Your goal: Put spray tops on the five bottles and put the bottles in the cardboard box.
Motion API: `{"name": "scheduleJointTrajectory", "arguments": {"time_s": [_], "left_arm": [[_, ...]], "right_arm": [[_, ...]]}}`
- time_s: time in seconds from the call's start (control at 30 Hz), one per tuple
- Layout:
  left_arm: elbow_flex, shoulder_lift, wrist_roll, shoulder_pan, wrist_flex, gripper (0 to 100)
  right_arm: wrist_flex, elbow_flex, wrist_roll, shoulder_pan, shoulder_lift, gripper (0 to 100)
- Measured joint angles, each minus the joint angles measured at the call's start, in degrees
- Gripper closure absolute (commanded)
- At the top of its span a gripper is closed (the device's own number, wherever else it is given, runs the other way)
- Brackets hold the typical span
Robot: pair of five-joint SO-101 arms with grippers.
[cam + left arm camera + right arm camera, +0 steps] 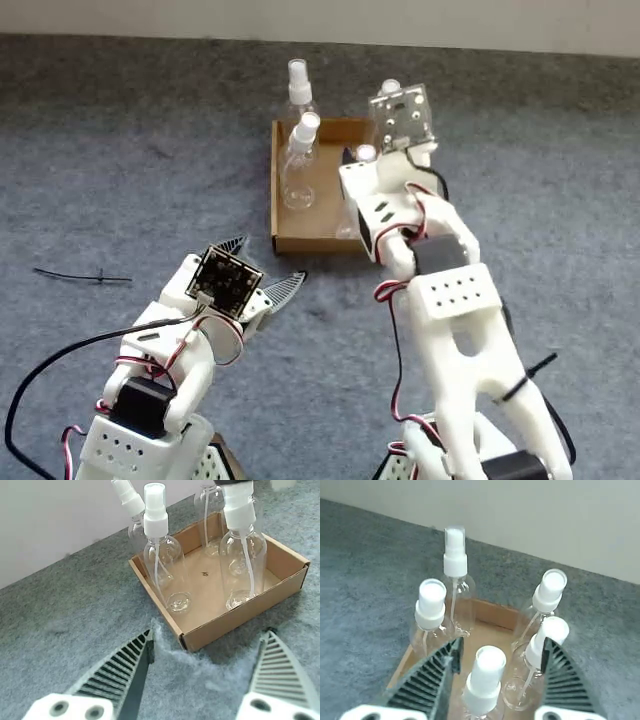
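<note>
The cardboard box (290, 236) lies open on the grey carpet. One clear bottle with a white spray top (299, 158) stands in its left half. Another capped bottle (299, 88) stands at the box's far edge, just inside it. My right gripper (501, 647) hangs open over the box's right side, its fingers either side of a capped bottle (486, 679) without gripping it. Two more capped bottles (549, 589) (543, 641) stand close by. My left gripper (205, 675) is open and empty, low over the carpet just short of the box's near corner (186, 639).
A black cable tie (85, 275) lies on the carpet to the left of the left arm. A pale wall (320, 20) runs behind the table's far edge. Open carpet stretches left and right of the box.
</note>
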Motion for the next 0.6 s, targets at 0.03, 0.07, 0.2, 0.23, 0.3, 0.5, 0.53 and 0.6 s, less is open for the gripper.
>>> {"name": "scheduleJointTrajectory", "arguments": {"time_s": [0.03, 0.07, 0.2, 0.23, 0.3, 0.5, 0.53, 0.6], "left_arm": [[0.0, 0.0, 0.0, 0.0, 0.0, 71], [0.0, 0.0, 0.0, 0.0, 0.0, 71], [0.0, 0.0, 0.0, -0.18, 0.0, 71], [0.0, 0.0, 0.0, -0.44, 0.0, 71], [0.0, 0.0, 0.0, -1.41, 0.0, 71], [0.0, 0.0, 0.0, -12.04, 0.0, 71], [0.0, 0.0, 0.0, -14.86, 0.0, 71], [0.0, 0.0, 0.0, -21.19, 0.0, 71]], "right_arm": [[3.16, -2.11, 0.0, 0.0, -1.41, 80.0], [6.15, -3.96, 0.0, 0.0, -2.81, 80.0], [15.3, -7.38, 0.0, 0.0, -9.41, 80.0], [17.41, -7.38, 0.0, 0.0, -11.25, 80.3], [21.54, -6.33, 0.0, 0.0, -15.3, 83.0], [26.29, 8.53, 0.26, 0.0, -30.59, 97.2], [26.37, 12.13, 0.35, 0.0, -33.76, 98.8], [26.37, 19.43, 0.35, 0.0, -40.18, 99.5]]}}
